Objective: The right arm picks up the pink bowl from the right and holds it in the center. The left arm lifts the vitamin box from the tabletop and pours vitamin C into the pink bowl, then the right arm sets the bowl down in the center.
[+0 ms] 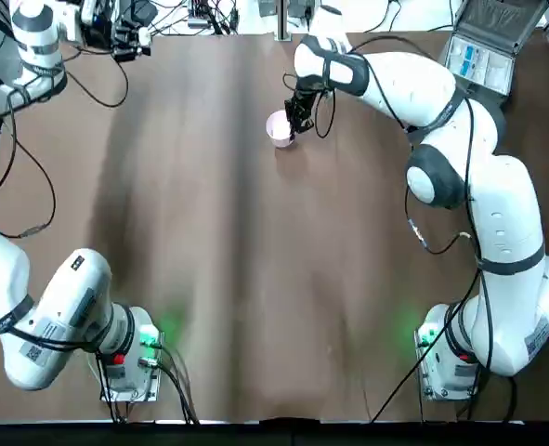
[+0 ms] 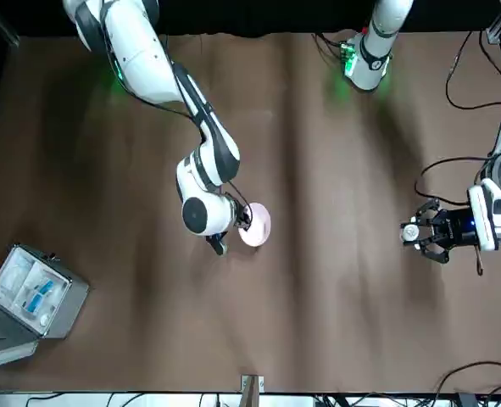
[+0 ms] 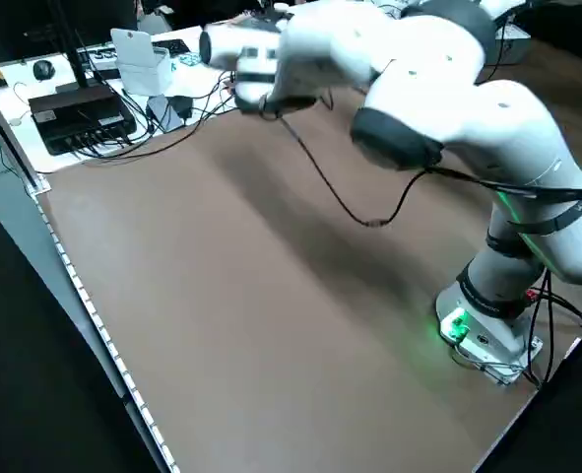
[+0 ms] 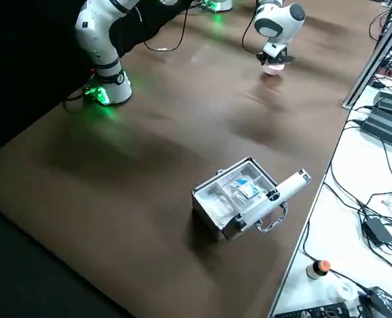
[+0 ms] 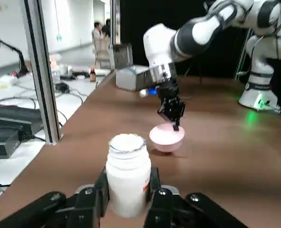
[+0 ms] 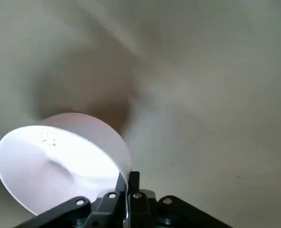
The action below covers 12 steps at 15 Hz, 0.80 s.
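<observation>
Two white and grey jointed arms stand over one wide, matte brown tabletop [image 1: 218,279], and there is one of everything else: one bowl, one little bottle, one case. The small round pale pink bowl [image 1: 279,127], smooth with a glossy whitish inside, sits toward the far middle of the tabletop. The right arm's dark gripper [image 1: 297,119] is at the bowl's rim, its two fingers pinched together on the thin wall, one inside and one outside, as the right wrist view shows [image 6: 128,190]. Whether the bowl is touching the tabletop or is just off it I cannot tell.

Well to the left of the bowl, high above the tabletop's left side, the left arm's gripper [image 2: 420,233] clamps the tiny white rounded vitamin box [image 5: 127,173], a smooth plastic bottle held upright between the two fingers, its flat round lid on.

Well to the right of the bowl, at the far right corner, lies the big grey hinged metal case [image 1: 486,46], lid open, with blue-and-white contents in clear compartments.
</observation>
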Each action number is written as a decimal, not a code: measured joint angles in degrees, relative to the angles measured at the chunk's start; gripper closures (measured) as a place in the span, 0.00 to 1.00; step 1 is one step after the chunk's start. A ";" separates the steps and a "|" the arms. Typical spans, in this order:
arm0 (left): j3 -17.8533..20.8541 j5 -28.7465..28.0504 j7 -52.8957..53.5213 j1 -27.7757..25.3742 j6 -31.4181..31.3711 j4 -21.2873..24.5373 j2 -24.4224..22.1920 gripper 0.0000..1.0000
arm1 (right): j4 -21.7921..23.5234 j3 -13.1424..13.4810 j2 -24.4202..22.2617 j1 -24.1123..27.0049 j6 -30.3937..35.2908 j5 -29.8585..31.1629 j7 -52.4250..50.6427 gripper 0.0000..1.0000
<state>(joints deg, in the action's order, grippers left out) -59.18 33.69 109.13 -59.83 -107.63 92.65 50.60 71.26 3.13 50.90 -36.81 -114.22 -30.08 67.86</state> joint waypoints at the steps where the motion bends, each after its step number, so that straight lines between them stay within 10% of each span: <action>1: 1.37 1.03 1.76 0.02 1.00 -0.44 1.59 0.64 | 0.01 -0.01 0.58 -0.04 -0.52 0.05 -0.03 0.97; 7: 10.37 1.83 14.38 1.44 2.41 -1.21 6.49 0.64 | -0.08 -0.04 1.48 -0.27 -0.98 0.08 -0.06 0.96; 12: 14.84 1.84 17.28 3.22 2.48 -1.60 10.60 0.64 | -0.06 0.03 1.71 -0.11 -1.91 0.08 -0.06 0.69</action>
<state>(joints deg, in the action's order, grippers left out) -44.34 35.52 126.41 -56.61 -105.16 91.05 61.20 71.20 3.16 52.61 -36.93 -116.13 -30.00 67.79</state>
